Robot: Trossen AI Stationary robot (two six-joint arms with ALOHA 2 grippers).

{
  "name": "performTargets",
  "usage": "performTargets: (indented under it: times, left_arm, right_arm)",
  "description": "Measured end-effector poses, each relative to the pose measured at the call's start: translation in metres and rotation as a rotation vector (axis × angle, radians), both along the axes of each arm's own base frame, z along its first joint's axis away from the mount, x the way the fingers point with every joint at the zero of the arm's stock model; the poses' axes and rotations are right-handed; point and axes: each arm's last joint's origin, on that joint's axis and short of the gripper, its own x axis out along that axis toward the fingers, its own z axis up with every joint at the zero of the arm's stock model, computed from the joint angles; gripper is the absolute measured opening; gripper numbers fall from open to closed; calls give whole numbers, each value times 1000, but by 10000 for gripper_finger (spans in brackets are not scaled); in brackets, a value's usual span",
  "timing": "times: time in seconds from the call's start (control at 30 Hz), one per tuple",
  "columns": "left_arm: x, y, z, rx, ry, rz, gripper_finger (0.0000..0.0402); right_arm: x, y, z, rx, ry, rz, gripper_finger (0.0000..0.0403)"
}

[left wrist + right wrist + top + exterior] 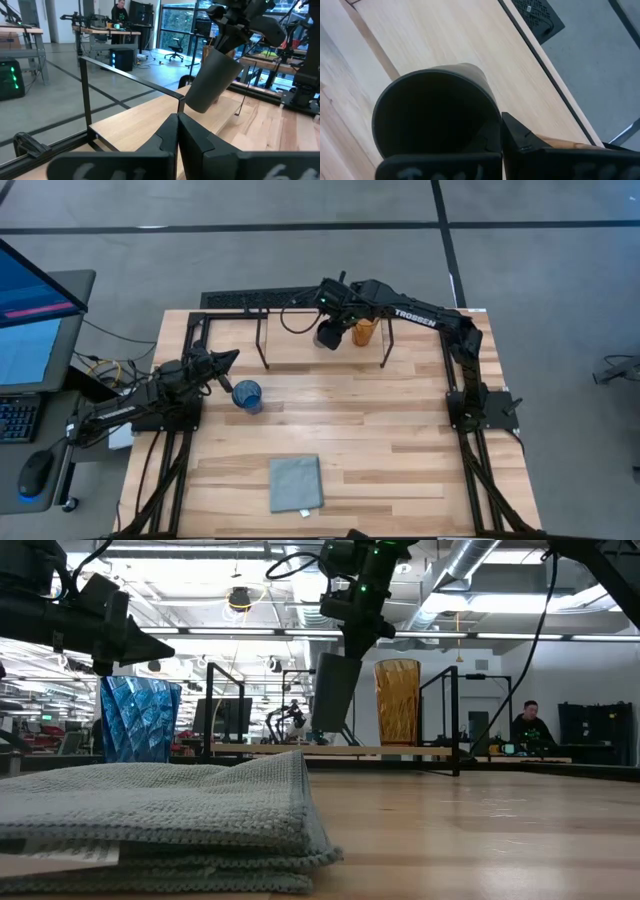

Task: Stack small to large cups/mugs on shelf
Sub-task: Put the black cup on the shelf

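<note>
The right gripper (330, 330) reaches over the shelf (300, 348), pinching the rim of the tilted opaque black cup (333, 692) above the board, just beside the upright ribbed amber cup (397, 703). The left gripper (228, 360), fingers together and empty, hovers beside the faceted blue cup (247, 395) on the table (400, 440); the folded grey cloth (296, 482) lies well apart.

Probably a robotics lab: exposed ceiling ducts (480, 565), workbenches (102, 32), office chair (175, 50), monitor (35, 310).
</note>
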Motion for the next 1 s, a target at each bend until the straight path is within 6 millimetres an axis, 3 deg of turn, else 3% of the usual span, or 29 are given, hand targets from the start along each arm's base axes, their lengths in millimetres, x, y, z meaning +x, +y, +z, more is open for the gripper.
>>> performTargets:
  times: [0.13, 0.47, 1.0]
  left_arm:
    - [0, 0, 0, 0, 0, 0, 0]
    - [0, 0, 0, 0, 0, -4, 0]
    - [0, 0, 0, 2, 2, -7, 0]
  right_arm:
    - [0, -1, 0, 0, -1, 0, 8]
    - [14, -3, -30, 22, 87, 18, 8]
    - [15, -10, -22, 14, 86, 29, 8]
